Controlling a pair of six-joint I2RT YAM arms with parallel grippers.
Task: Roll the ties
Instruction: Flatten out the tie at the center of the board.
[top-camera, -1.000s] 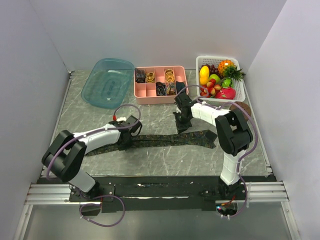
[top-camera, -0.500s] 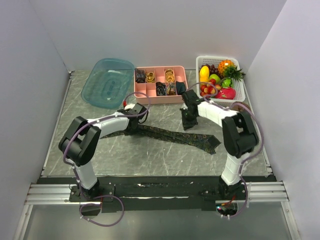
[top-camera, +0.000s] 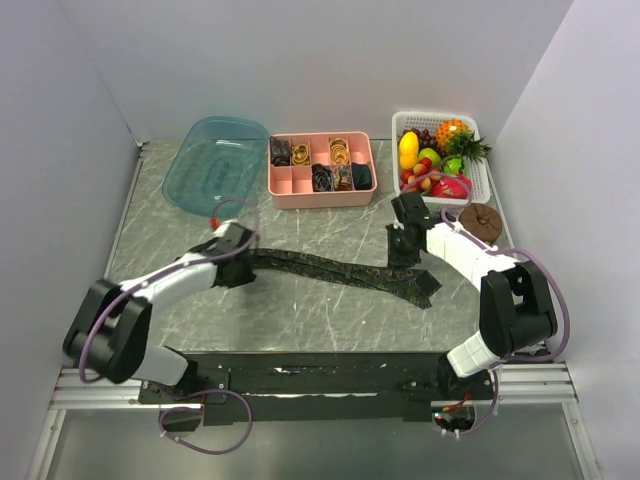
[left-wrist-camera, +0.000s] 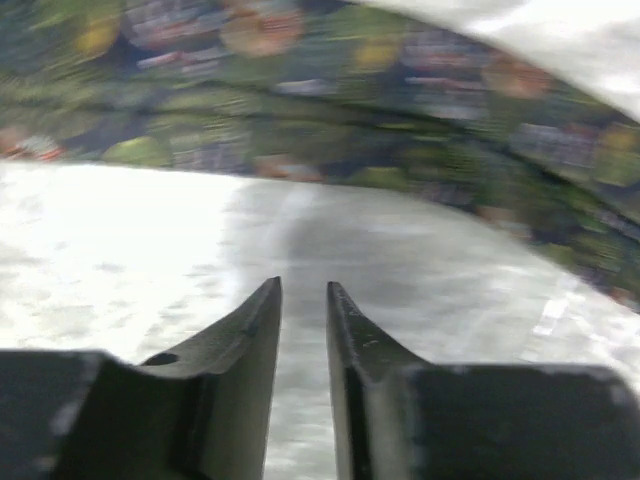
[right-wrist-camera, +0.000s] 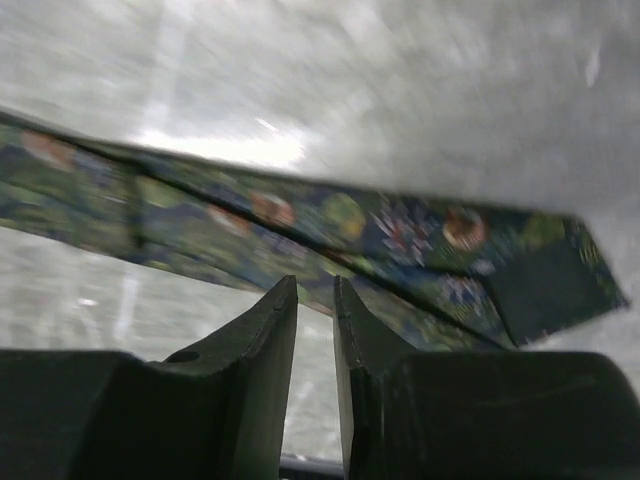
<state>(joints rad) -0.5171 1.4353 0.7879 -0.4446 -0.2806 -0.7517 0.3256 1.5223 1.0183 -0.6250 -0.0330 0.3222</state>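
One dark patterned tie (top-camera: 330, 268) lies stretched flat across the middle of the table, its wide pointed end at the right. My left gripper (top-camera: 240, 268) sits at the tie's left part; in the left wrist view the left gripper (left-wrist-camera: 303, 285) is slightly open with only bare table between its fingers, and the tie (left-wrist-camera: 300, 110) lies just beyond the tips. My right gripper (top-camera: 402, 256) hangs over the wide end. In the right wrist view the right gripper (right-wrist-camera: 315, 280) is narrowly open and holds nothing, its tips just short of the tie (right-wrist-camera: 380, 230).
A pink compartment tray (top-camera: 320, 200) at the back holds several rolled ties (top-camera: 281, 151). A clear blue tub (top-camera: 215, 165) stands to its left. A white basket (top-camera: 478, 170) of toy fruit stands at the back right, with a brown round object (top-camera: 481, 220) in front of it.
Both grippers went from shut to slightly open and let go of the tie. The tie has shifted right and back and now lies slanted. The left arm swung left, the right arm right.
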